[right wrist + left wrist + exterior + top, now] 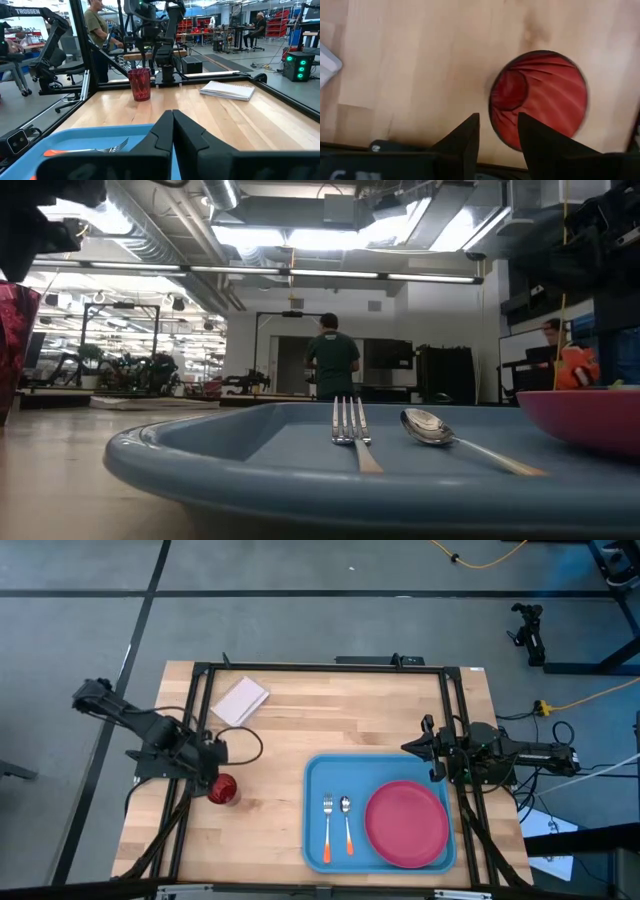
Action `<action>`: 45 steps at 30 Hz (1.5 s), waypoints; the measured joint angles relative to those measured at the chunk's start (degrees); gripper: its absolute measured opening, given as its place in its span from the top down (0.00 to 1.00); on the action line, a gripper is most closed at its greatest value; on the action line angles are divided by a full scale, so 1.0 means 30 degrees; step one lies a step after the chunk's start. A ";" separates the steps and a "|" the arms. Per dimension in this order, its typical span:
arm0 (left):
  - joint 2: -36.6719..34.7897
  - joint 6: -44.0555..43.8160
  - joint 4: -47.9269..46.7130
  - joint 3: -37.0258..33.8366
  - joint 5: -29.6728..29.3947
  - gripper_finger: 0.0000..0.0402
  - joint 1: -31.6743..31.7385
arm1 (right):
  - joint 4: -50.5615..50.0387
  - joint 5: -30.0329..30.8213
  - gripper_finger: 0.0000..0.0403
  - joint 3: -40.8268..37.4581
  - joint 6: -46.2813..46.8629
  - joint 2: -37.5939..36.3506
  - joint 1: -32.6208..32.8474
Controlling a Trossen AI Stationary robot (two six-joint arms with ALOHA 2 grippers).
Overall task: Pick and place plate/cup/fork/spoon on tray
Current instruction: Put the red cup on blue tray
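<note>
The dark red cup (222, 789) stands upright on its base on the wooden table, left of the tray; it also shows in the right wrist view (139, 84). My left gripper (498, 131) is open just above the cup (540, 97). One finger is over its inside and one is outside its rim. The light-blue tray (318, 772) holds the fork (327, 825), the spoon (346, 822) and the pink-red plate (406, 823), all lying flat. My right gripper (173, 116) is shut and empty, above the tray's far right corner (425, 746).
A pale rectangular pad (240, 700) lies at the table's far left. A black frame (320, 667) runs along the table's far and side edges. Bare wood lies between the cup and the tray. People stand in the room beyond the table (332, 360).
</note>
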 joint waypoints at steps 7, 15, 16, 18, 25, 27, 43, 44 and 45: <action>0.1613 -0.0239 0.0619 -0.0286 -0.0496 0.69 -0.0545 | 0.0000 0.0006 0.97 0.0000 0.0000 0.0000 0.0001; 0.3414 -0.0305 0.1006 -0.0286 -0.0997 0.69 -0.0589 | 0.0000 0.0004 0.97 0.0000 0.0000 0.0000 0.0000; 0.3655 -0.0305 0.1168 -0.0286 -0.0993 0.69 -0.0589 | 0.0000 -0.0002 0.97 0.0000 0.0000 0.0000 0.0000; 0.4148 -0.0305 0.1435 -0.0286 -0.0991 0.69 -0.0589 | 0.0000 0.0006 0.97 0.0000 0.0000 0.0000 0.0000; 0.5796 -0.0240 0.2478 -0.0286 -0.1678 0.69 -0.0580 | 0.0000 0.0002 0.97 0.0000 0.0000 0.0000 0.0000; 0.6180 -0.0298 0.2448 -0.0286 -0.2065 0.69 -0.0576 | 0.0000 0.0006 0.97 0.0007 0.0000 0.0000 0.0000; 0.7412 0.0674 0.2893 0.2262 -0.2383 0.99 0.0450 | 0.0000 0.0004 0.97 0.0007 0.0000 0.0000 0.0000; 0.7396 0.1159 0.2971 0.3017 -0.2743 0.99 0.0676 | 0.0000 0.0003 0.97 0.0007 0.0000 -0.0002 0.0002; 0.7403 0.1699 0.2946 0.3798 -0.3056 0.99 0.0905 | 0.0001 0.0003 0.97 0.0007 0.0000 -0.0005 0.0001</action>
